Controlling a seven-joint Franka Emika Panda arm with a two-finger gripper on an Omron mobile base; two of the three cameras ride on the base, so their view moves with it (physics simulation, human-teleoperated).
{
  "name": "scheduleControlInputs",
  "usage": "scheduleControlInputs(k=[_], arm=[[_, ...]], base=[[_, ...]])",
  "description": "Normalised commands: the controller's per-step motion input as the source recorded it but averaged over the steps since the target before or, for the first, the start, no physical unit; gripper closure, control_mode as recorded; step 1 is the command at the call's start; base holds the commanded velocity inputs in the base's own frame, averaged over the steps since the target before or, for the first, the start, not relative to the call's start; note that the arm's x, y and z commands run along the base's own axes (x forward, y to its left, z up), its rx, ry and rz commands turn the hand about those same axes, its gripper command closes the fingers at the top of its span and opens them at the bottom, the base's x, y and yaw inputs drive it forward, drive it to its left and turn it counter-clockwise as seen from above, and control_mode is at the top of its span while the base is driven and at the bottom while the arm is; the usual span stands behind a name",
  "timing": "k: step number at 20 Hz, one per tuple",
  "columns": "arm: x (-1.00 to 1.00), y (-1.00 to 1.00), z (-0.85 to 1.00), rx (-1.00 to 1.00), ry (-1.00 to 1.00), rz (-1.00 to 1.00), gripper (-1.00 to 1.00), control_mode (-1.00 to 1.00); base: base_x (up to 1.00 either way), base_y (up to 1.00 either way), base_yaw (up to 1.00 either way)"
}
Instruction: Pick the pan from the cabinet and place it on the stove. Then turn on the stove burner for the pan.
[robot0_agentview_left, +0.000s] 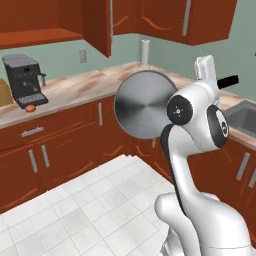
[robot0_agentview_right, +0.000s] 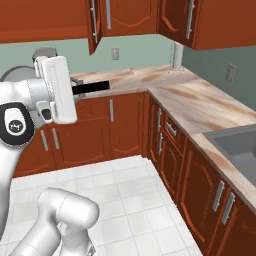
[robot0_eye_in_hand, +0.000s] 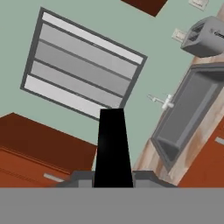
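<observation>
The pan (robot0_agentview_left: 144, 104) is hanging in mid-air above the floor, tilted on edge with its underside facing the left base camera. The jaws are clamping narrowly on its dark handle (robot0_eye_in_hand: 113, 146), carrying it clear of the bench (robot0_agentview_left: 75, 90), presumably toward the stove.

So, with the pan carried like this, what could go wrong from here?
1. The end effector holds the pan by its dark handle alone, with the disc on edge; it might twist or slip in the grip.
2. The open cabinet door hangs well behind the pan; only a wide swing could strike it.
3. The counter edge lies near the pan.
</observation>
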Motion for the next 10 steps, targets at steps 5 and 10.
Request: scheduleControlInputs(k=[5,10], arm=[[0.00,0.00,0.00,0.00,0.00,0.00,1.00,1.00],[0.00,0.00,0.00,0.00,0.00,0.00,1.00,1.00]], base=[[-0.30,0.01,-0.31],[-0.06,0.22,-0.37]])
